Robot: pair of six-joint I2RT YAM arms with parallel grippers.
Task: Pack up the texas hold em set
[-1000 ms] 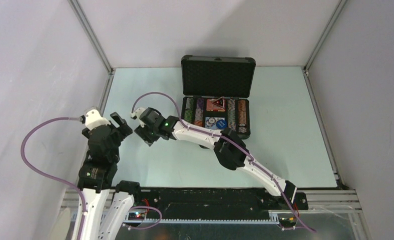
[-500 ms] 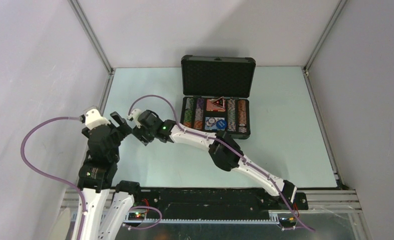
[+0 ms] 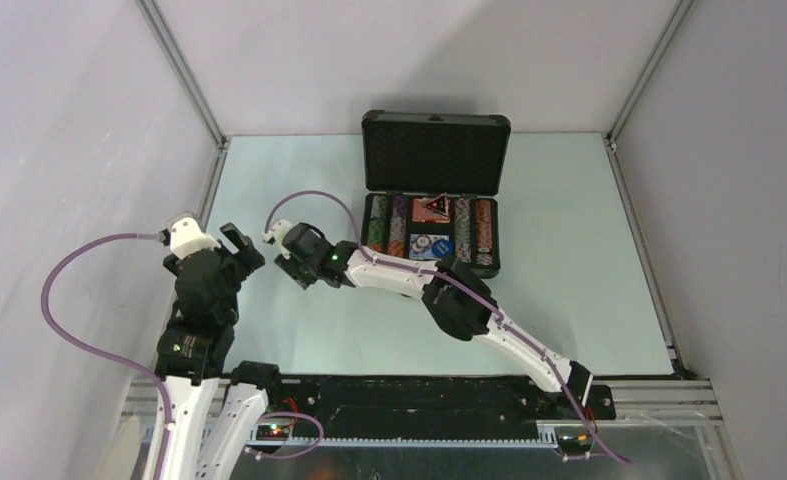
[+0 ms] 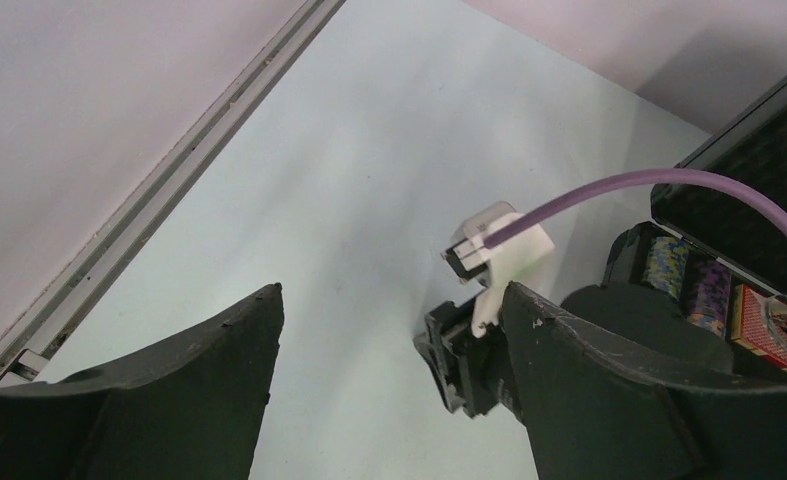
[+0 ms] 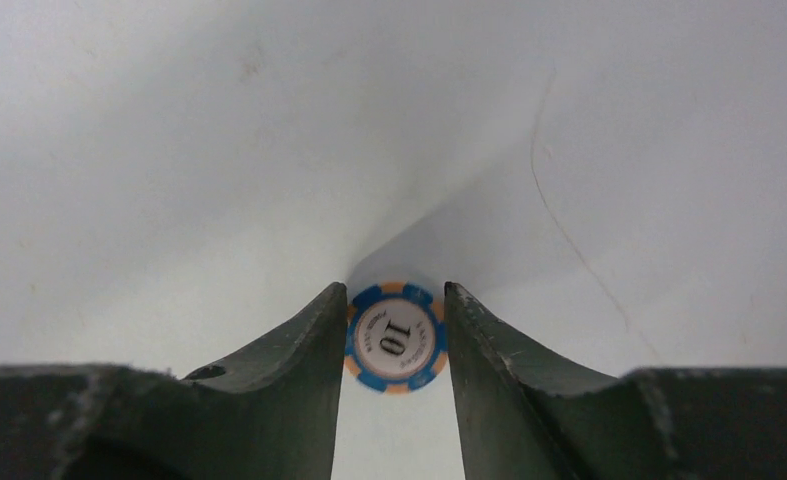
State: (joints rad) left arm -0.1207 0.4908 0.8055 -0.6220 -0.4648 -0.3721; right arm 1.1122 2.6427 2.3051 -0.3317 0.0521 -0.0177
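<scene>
The black briefcase (image 3: pixel 434 150) of the texas hold em set stands open at the back of the table. Its tray holds rows of multicoloured chips (image 3: pixel 399 225), a red-patterned card deck (image 3: pixel 431 209) and small round buttons (image 3: pixel 431 246). My right gripper (image 3: pixel 289 265) reaches left of the case, pointing down at the table. In the right wrist view a blue and orange chip (image 5: pixel 396 338) marked 10 lies flat on the table, and my right gripper (image 5: pixel 396 295) is closing on it, both fingers at its rim. My left gripper (image 3: pixel 241 248) hovers open and holds nothing (image 4: pixel 391 295).
The right arm's wrist and its purple cable (image 4: pixel 609 190) sit just beyond my left fingers. A metal frame rail (image 3: pixel 211 175) runs along the table's left edge and grey walls close in the sides. The case's edge (image 4: pixel 759 150) shows at the right of the left wrist view.
The right gripper slid a little left, then back right, and its jaws narrowed onto the blue chip. The left arm has not moved.
</scene>
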